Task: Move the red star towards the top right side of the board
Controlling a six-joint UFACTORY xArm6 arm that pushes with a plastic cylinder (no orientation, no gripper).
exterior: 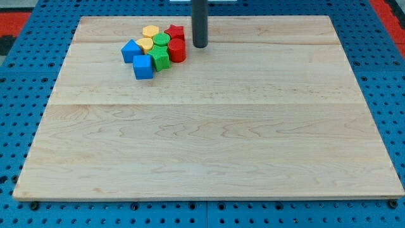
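The red star (175,31) lies near the view's top, left of centre, at the right end of a tight cluster of blocks. My tip (200,45) stands just to the right of the star and of a red cylinder (176,50), a small gap away from both. The cluster also holds a yellow hexagon (150,31), a second yellow block (145,44), a green round block (161,40), a green star-like block (160,57) and a blue cube and a blue triangular block.
The wooden board (209,145) lies on a blue perforated table (19,88). The board's top right corner (329,19) is far to the right of the cluster.
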